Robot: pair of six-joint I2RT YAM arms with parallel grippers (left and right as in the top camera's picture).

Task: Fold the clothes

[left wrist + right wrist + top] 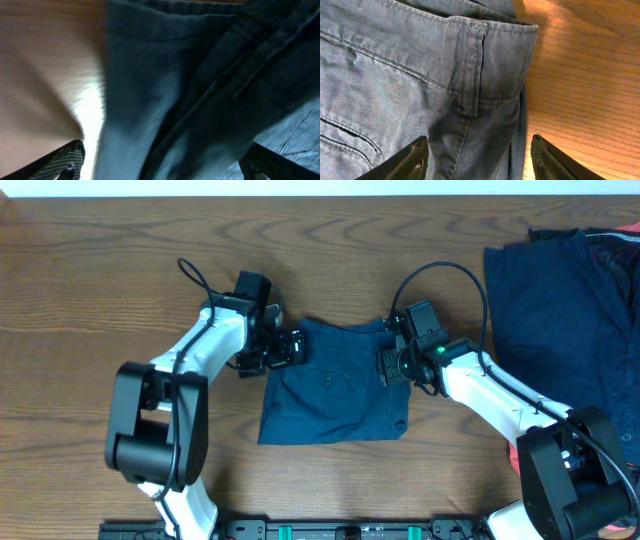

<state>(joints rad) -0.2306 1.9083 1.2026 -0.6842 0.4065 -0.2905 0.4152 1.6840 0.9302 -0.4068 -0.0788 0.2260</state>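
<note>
The navy shorts (335, 385) lie flat in the middle of the table, folded into a rough rectangle. My left gripper (290, 348) is at their upper left corner; in the left wrist view its fingers (165, 167) are spread wide with the cloth's edge (165, 90) between them. My right gripper (392, 365) is at the upper right edge; its fingers (480, 160) are open and straddle the waistband corner with a belt loop (470, 70). Neither gripper is closed on the cloth.
A pile of navy clothes (560, 310) lies at the right edge of the table, with a dark striped piece (615, 250) at its top right. A coral-red bit (513, 452) shows beside the right arm's base. Bare wood surrounds the shorts.
</note>
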